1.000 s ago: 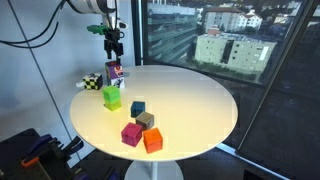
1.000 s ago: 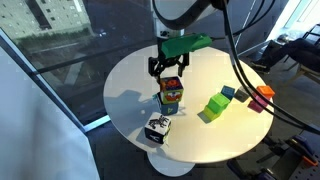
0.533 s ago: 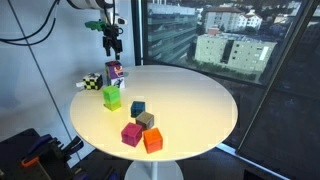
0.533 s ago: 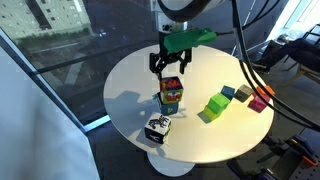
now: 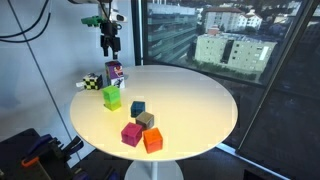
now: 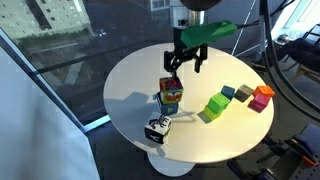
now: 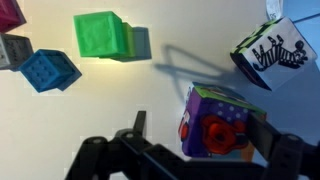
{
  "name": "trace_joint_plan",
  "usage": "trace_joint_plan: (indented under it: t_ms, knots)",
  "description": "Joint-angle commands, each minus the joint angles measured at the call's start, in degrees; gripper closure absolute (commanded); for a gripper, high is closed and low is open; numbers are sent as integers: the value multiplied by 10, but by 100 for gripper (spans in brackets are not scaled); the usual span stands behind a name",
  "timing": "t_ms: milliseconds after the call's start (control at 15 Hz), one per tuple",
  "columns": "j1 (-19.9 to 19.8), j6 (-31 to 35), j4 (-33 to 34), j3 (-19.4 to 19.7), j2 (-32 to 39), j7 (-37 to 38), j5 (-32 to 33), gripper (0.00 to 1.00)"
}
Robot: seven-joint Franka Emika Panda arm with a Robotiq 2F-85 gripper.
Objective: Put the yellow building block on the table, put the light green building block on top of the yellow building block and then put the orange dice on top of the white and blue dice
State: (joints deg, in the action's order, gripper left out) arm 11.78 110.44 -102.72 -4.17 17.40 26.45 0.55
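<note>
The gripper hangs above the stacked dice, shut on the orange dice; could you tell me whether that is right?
Not quite: the gripper hangs above the stacked dice, but open and empty. In an exterior view the orange dice rests on the white and blue dice, clear of the fingers.

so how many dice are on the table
3. A purple-and-orange die sits on a white die; a black-and-white patterned die lies apart, beside that stack. None seems hidden.
</note>
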Motion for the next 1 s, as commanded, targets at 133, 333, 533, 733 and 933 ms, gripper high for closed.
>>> trace_joint_plan:
  t_ms: [133,333,533,733,933]
  knots:
    - [-19,-37,-60,3,-67,-33,2,0]
    - [-27,-59,-87,2,-97,-55,2,0]
    - [-34,-78,-116,1,-133,-67,3,0]
    - [-39,-100,-141,0,-171,-73,2,0]
    - [-43,-121,-161,-2,-208,-72,4,0]
